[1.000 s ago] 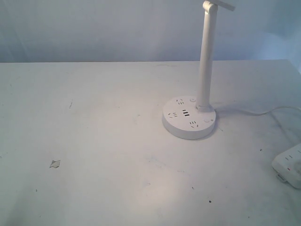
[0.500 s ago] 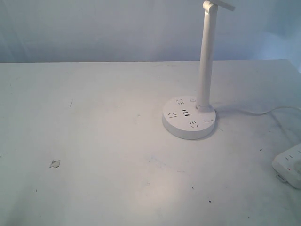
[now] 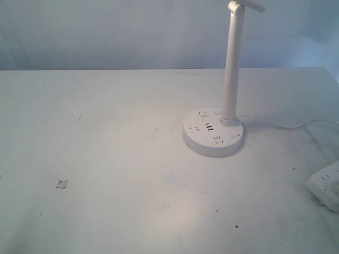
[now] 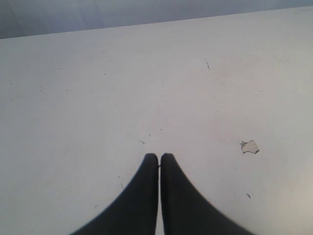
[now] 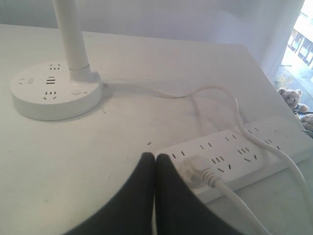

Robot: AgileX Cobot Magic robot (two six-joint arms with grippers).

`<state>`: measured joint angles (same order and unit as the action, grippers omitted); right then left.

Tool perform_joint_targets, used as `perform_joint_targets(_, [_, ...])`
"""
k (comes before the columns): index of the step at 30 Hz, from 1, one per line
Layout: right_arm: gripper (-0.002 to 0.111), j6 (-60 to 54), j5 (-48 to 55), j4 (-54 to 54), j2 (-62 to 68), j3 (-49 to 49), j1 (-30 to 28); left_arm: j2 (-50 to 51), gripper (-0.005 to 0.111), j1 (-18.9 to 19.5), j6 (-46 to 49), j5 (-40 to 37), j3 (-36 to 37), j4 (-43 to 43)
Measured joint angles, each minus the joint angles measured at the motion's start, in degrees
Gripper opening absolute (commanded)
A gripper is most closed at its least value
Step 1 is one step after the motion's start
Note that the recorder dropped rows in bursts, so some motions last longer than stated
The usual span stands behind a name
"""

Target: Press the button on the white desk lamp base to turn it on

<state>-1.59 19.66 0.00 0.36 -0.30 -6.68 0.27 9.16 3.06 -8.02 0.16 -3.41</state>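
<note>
Both the left claw (image 4: 159, 155) and right claw (image 5: 155, 155) are closed, empty. Beyond the right claw sits a round white lamp base (image 5: 54, 107), sockets (image 5: 49, 96) on top.

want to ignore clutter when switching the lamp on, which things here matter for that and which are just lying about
For the job: lamp base, round button on it, right hand (shut, facing it).

Just lying about: power strip with a plug in it, torn scrap, left hand (shut).
</note>
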Motion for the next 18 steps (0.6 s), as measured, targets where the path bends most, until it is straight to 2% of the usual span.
perform_joint_targets(18, [0.000,1.97,0.00,0.00,0.00,0.00,0.00,0.00,0.001,0.00,0.00,0.00,0.00,0.00])
